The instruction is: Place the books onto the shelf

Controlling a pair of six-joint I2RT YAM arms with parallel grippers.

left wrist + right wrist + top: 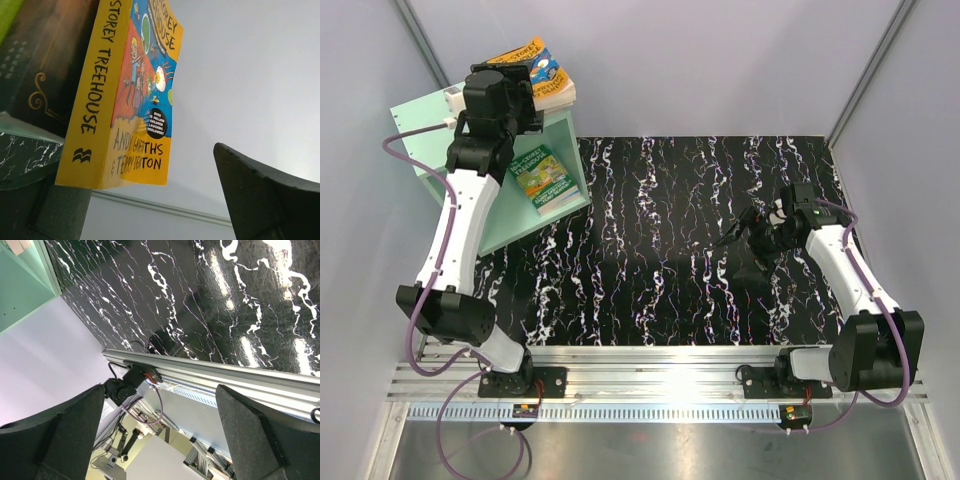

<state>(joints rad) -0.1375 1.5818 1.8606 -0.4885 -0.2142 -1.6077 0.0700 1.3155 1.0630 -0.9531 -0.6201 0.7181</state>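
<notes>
The mint-green shelf stands tilted at the table's far left. A blue-orange book lies on a small stack at the shelf's top back edge, and a green "Storey Treehouse" book shows in its open side. My left gripper hovers right at that stack. In the left wrist view the yellow-spined book lies against a dark book at my open left gripper; the yellow-spined book's near end sits between the fingers. My right gripper hangs open over the table at the right, holding nothing.
The black marbled table spreads between the arms. An aluminium rail carrying both arm bases runs along the near edge. Grey walls close in the back and sides. A corner of the shelf shows in the right wrist view.
</notes>
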